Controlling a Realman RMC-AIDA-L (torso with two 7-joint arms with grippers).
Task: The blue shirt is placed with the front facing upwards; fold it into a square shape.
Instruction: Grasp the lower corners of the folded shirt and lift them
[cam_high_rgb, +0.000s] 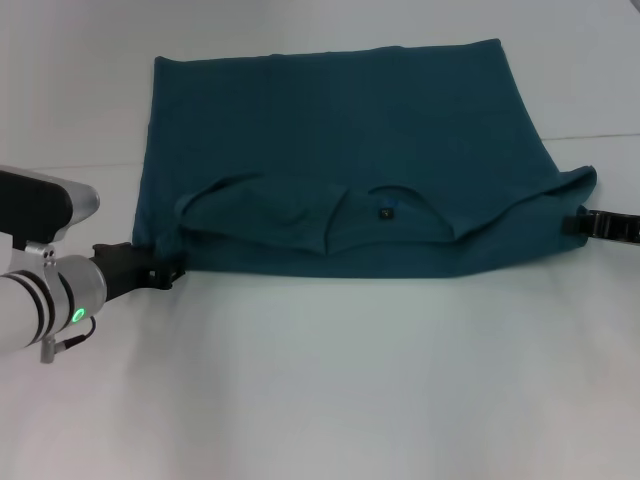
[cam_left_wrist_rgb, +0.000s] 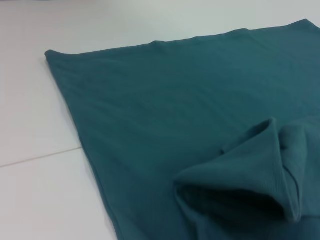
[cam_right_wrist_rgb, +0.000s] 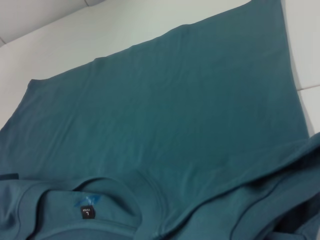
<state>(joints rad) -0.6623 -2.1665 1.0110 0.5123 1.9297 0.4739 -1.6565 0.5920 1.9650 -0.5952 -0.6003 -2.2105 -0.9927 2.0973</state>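
Lying across the far half of the white tabletop (cam_high_rgb: 330, 380), the blue shirt (cam_high_rgb: 340, 130) is pinched at its near right corner by the closed right gripper, while the left gripper (cam_high_rgb: 168, 270), still open, is closing at the near left corner.

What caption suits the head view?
Both claws, left and right, at the half-folded blue shirt's near corners.

The blue shirt (cam_left_wrist_rgb: 180, 115) covers most of the left wrist view, spread flat on the white table (cam_left_wrist_rgb: 35, 150) with only plain teal fabric showing. One straight edge and a corner lie against the bare table surface, where a thin seam line (cam_left_wrist_rgb: 40, 157) crosses the white top. Close to the camera, part of the shirt is bunched into a raised, open fold (cam_left_wrist_rgb: 245, 185) with a dark hollow inside.
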